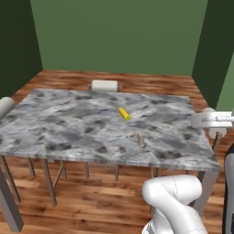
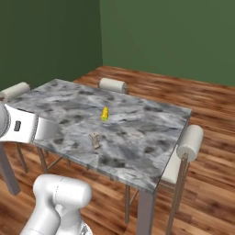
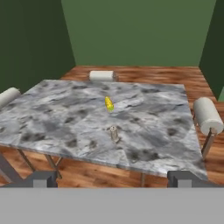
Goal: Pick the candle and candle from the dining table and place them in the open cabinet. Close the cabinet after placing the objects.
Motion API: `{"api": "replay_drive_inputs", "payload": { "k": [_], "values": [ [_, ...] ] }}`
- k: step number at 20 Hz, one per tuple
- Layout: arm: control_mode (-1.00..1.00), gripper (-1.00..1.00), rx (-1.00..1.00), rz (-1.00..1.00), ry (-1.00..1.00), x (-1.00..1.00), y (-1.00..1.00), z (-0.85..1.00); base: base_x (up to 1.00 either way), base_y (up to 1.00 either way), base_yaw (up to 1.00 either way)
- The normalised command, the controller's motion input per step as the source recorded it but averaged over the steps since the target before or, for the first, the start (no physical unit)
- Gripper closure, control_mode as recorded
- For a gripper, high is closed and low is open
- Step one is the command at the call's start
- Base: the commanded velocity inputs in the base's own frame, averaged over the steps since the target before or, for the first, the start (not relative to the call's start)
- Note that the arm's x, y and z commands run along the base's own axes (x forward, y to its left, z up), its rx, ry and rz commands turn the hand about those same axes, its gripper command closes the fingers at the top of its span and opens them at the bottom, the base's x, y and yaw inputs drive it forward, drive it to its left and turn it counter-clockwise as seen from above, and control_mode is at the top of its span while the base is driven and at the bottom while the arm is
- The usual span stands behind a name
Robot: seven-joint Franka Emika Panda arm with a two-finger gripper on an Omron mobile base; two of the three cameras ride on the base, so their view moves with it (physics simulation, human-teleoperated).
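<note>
A slim greyish-tan candle [image 1: 141, 139] [image 2: 95, 140] [image 3: 114, 134] stands upright on the dining table [image 1: 68, 123] [image 2: 137, 137] [image 3: 65, 113], not far from its near edge. The cream squat candle and the cabinet are out of view. In the hand view my gripper [image 3: 113, 180] is open, its fingertips [image 3: 42, 179] spread wide with nothing between them. It hangs back from the table's near edge, well short of the candle and facing it.
A yellow corn cob [image 1: 124, 114] [image 2: 104, 114] [image 3: 109, 103] lies behind the candle near the table's middle. White roll-backed chairs stand at the far side [image 1: 104, 85], the left end [image 3: 8, 96] and the right end [image 2: 190, 142] [image 3: 208, 114]. Wood floor surrounds the table, with green walls behind.
</note>
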Motion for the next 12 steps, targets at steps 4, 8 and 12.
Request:
{"api": "replay_drive_inputs", "payload": {
  "k": [4,8,12],
  "values": [
    [1.0,-1.0,0.0,0.0,0.0,0.0,0.0,0.0,0.01,0.0,-0.02],
    [-1.0,-1.0,0.0,-0.03,0.13,0.08,0.0,-0.01,0.0,0.0,0.0],
    [-1.0,-1.0,-0.03,-0.01,0.17,0.04,0.0,-0.14,0.0,0.0,0.0]
  ]
}}
